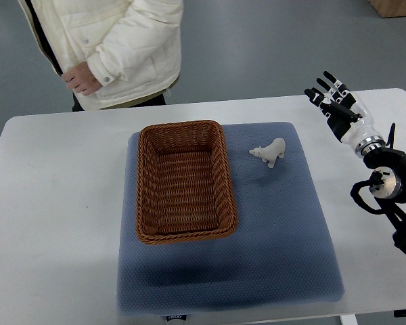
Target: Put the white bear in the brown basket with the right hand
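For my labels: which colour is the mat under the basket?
Blue-grey mat, finely dotted; top view.

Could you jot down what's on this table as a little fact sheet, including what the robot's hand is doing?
bear: white bear standing on the blue mat, right of the basket, apart from it
basket: brown basket, empty
right hand: right hand raised over the table's far right, fingers spread, holding nothing
left hand: not visible
person: a person in a cream jacket stands behind the table

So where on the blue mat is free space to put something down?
Free: the wide strip of blue mat in front of the brown basket, and the patch right of it, below the white bear. Crowded: the narrow gap between bear and basket.
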Available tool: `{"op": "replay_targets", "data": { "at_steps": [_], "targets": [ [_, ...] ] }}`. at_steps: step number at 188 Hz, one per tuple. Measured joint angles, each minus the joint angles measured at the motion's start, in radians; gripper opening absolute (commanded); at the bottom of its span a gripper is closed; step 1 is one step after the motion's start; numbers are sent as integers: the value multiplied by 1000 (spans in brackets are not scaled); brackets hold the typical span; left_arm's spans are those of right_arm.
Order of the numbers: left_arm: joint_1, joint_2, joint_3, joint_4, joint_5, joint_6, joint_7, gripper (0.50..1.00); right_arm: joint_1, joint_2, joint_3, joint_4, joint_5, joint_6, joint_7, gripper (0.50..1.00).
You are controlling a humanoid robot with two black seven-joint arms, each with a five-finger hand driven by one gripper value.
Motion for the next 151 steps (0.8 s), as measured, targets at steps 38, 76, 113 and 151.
{"op": "replay_targets", "data": {
  "at_steps": [38,76,113,151],
  "targets": [
    [5,0,-1,0,-1,1,0,1000,0,1,0,0,0,0,-1,926],
    [5,0,1,-1,-2,1,0,1000,1,-3,0,0,0,1,-1,926],
    [5,0,2,-3,-2,1,0,1000,1,-3,0,0,0,1,-1,926],
    [5,0,2,-3,-2,1,0,1000,3,-4,-1,0,0,3,-1,926]
  ]
}}
